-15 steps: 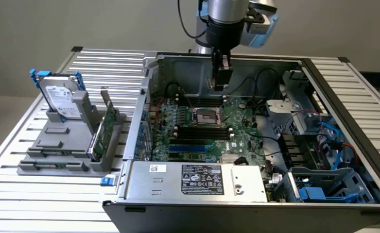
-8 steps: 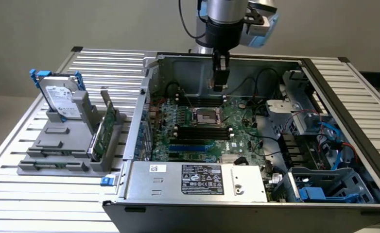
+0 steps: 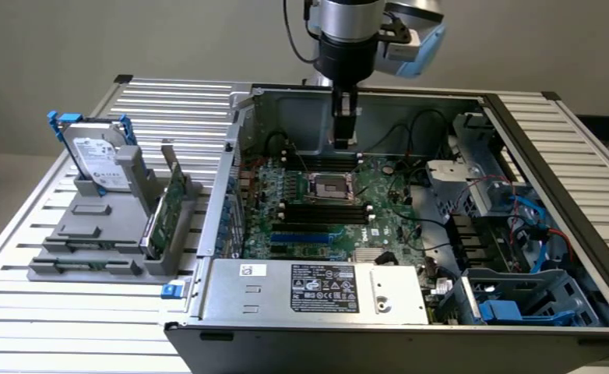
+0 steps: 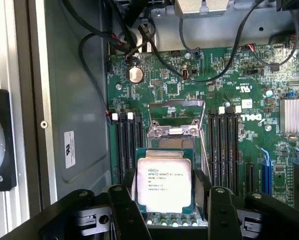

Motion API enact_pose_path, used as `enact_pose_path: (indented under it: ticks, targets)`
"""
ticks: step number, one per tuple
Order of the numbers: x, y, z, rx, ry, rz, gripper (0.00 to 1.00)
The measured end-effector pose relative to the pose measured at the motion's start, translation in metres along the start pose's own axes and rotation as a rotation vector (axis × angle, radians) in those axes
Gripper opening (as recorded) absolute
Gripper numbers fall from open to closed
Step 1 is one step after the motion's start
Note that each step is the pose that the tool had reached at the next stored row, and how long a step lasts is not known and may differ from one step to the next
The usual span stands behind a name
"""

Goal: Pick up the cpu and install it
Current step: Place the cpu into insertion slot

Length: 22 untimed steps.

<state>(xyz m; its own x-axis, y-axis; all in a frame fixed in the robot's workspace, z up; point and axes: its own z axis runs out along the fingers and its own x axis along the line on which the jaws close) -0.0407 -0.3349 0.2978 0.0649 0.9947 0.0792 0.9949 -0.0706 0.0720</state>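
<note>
we see the claw (image 3: 343,140) squeezing the cpu (image 4: 164,179), so picking up is done. it hangs above the open socket (image 3: 331,187), not yet in.

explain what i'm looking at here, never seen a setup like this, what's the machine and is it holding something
It is a robot arm with a two-fingered gripper. One picture comes from a camera off the arm, the other from a camera on its wrist. A slatted metal table carries an open computer case. Beside it a grey rack holds a hard drive and a green circuit card. The gripper holds the cpu between its fingers, above the motherboard, near its open socket.
</note>
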Motion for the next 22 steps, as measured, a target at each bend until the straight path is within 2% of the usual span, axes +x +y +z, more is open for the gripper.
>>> enact_pose_path:
  ticks: [3, 4, 17, 22]
  targets:
    - [-0.001, -0.0096, 0.0028, -0.0181, 0.0011, -0.001, 0.55]
    - [-0.001, -0.0117, 0.0044, -0.022, 0.0015, -0.001, 0.55]
    - [-0.003, -0.0138, 0.0279, -0.0229, 0.0015, -0.002, 0.55]
    - [-0.004, -0.0145, 0.0368, -0.023, -0.0001, -0.002, 0.55]
